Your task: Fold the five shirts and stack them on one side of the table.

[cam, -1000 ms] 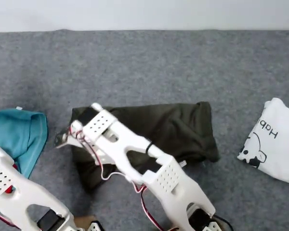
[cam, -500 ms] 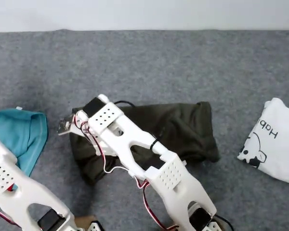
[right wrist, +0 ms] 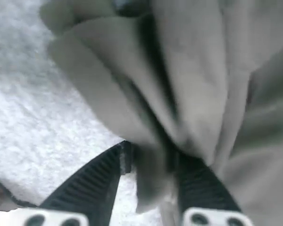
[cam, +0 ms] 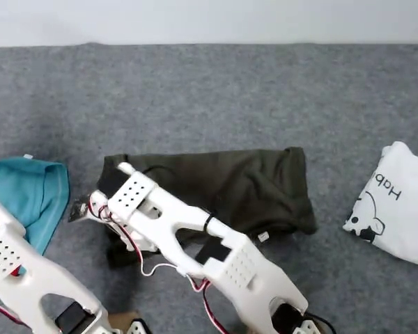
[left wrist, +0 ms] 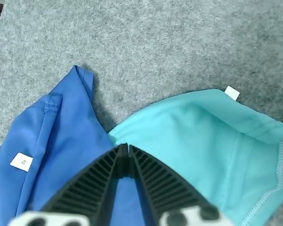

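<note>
Folding the olive shirt [cam: 258, 184], lying mid-tabletop, is judged the step in hand: its edge toward the teal shirt [cam: 28, 188] is between the open fingers of the right gripper [right wrist: 148, 160]. Next, that edge should be carried across; the left gripper [left wrist: 128, 149] is seen with fingers together.

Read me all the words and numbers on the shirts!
White shirt: black letters beside a cartoon animal, cut off by the fold; no whole word reads.
Blue shirt: small white tag, mark too small to read.
Teal shirt: corner tag, no print visible.
Olive shirt: tiny tag, unreadable.
</note>
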Controlling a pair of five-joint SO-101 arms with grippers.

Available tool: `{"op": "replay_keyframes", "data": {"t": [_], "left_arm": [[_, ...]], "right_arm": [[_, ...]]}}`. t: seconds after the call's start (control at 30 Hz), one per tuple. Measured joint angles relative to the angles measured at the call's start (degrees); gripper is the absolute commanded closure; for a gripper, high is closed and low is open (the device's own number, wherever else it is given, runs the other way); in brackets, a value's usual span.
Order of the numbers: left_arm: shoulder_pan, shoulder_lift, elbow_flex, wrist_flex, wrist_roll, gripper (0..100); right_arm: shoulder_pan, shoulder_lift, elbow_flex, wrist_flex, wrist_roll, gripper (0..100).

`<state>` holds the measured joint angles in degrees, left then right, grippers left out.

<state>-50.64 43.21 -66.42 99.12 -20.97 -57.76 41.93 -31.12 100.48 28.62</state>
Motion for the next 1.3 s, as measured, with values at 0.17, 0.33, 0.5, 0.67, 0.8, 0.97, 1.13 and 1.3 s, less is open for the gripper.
{"op": "replay_keyframes", "data": {"t": [0.17, 0.33, 0.5, 0.67, 0.8, 0.97, 1.13, 1.3], "left_arm": [[-0.3, 0.0, 0.0, 0.0, 0.0, 99], [-0.3, 0.0, 0.0, 0.0, 0.0, 99], [-0.3, 0.0, 0.0, 0.0, 0.0, 99], [-0.4, 0.0, 0.0, 0.0, 0.0, 99], [-0.4, 0.0, 0.0, 0.0, 0.0, 99], [-0.4, 0.0, 0.0, 0.0, 0.0, 99], [-0.4, 0.0, 0.0, 0.0, 0.0, 99], [-0.4, 0.0, 0.0, 0.0, 0.0, 99]], "right_arm": [[0.0, -7.1, 3.2, 0.0, -1.0, 78.9], [-1.1, -9.0, 3.6, 0.0, -1.0, 79.0], [-5.0, -6.8, 3.7, -0.5, -1.0, 79.0], [-6.1, -2.8, 3.7, -1.7, -0.1, 79.0], [-6.1, -0.1, 3.7, -4.3, 0.6, 79.0], [-4.8, 1.9, 3.5, -6.0, 3.9, 93.9], [-3.4, 2.4, 3.4, -6.6, 5.9, 99.1], [-3.4, 2.5, 3.4, -6.6, 6.2, 98.7]]}}
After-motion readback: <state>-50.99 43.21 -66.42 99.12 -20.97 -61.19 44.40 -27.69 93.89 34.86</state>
